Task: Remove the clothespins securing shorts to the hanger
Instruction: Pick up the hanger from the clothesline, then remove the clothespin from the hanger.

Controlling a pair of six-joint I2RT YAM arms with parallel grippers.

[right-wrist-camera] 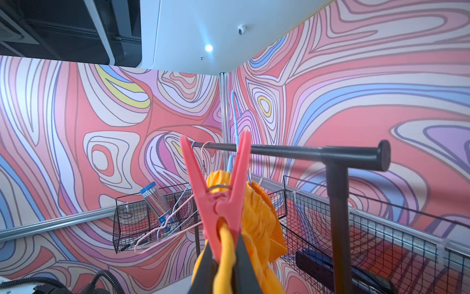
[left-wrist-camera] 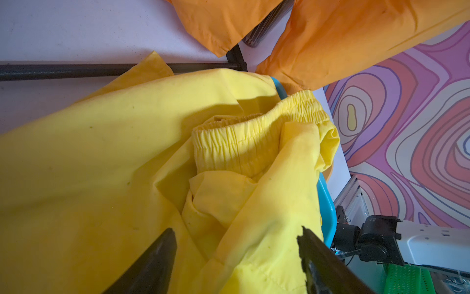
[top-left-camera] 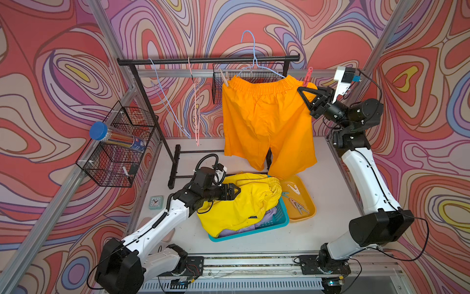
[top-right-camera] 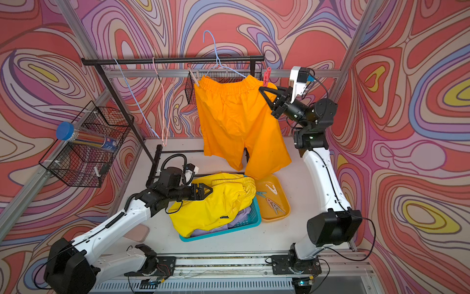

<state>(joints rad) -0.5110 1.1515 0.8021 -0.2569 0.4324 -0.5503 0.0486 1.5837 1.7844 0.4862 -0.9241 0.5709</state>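
White tabletop [top-left-camera: 325, 183] inside an aluminium-framed cell. The walls [top-left-camera: 50, 76] carry a swirled red, lilac and cream print. A black rail [top-left-camera: 203, 60] stands at the back. The orange shorts [top-left-camera: 267, 119] are lifted off it on a pale blue hanger [top-left-camera: 254, 47], pinned by a beige clothespin [top-left-camera: 224, 77] at one waistband corner and a pink clothespin [right-wrist-camera: 221, 203] at the other. Right gripper [top-left-camera: 301, 89] is clenched on the orange fabric just below the pink clothespin. Left gripper [top-left-camera: 237, 190] hovers released over the yellow shorts [top-left-camera: 236, 211], which are heaped on lilac shorts [top-left-camera: 267, 217] in a teal basket [top-left-camera: 279, 216]. Loose clothespins [top-left-camera: 297, 205] lie in an orange tray [top-left-camera: 306, 196] beside it.
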